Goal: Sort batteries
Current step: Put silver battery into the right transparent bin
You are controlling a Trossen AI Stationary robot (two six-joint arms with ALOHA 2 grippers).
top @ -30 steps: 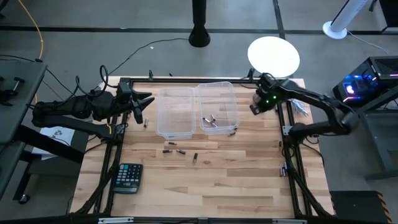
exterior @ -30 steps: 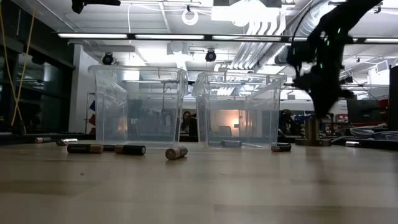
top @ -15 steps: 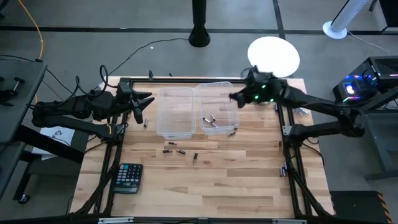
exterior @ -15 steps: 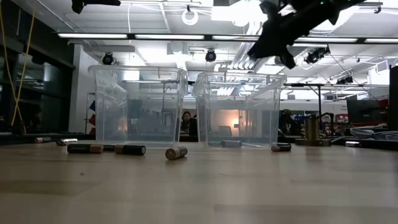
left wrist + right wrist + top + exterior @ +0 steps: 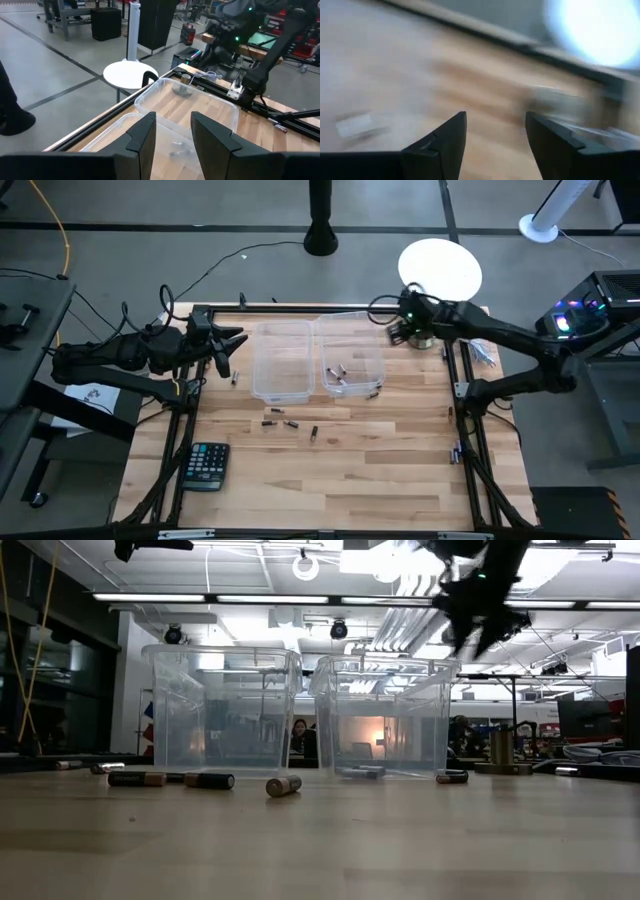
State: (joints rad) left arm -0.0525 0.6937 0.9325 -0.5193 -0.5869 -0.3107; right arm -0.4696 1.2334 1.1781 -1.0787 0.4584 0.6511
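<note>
In the high view, two clear bins are seen side by side at the far middle of the wooden table (image 5: pixel 350 470); the left bin (image 5: pixel 280 360) looks bare, while a few batteries (image 5: pixel 340 375) lie inside the right bin (image 5: pixel 350 352); loose cells (image 5: pixel 280 422) are scattered on the wood just in front of the bins, and a black calculator (image 5: pixel 208 465) lies near the front left corner; the left gripper (image 5: pixel 232 350) is held beside the left bin, and the right gripper (image 5: pixel 395 330) is held at the right bin's far right corner.

In the low view, the loose cells (image 5: pixel 210 780) are seen lying before the bins, and the right gripper (image 5: pixel 475 615) hangs up and to the right of the right bin (image 5: pixel 385 715).

In the left wrist view, the left gripper (image 5: pixel 172 135) is shown with jaws apart, nothing between them, above the bins.

In the right wrist view, the right gripper (image 5: pixel 495 135) is shown with jaws apart and empty over blurred wood.
</note>
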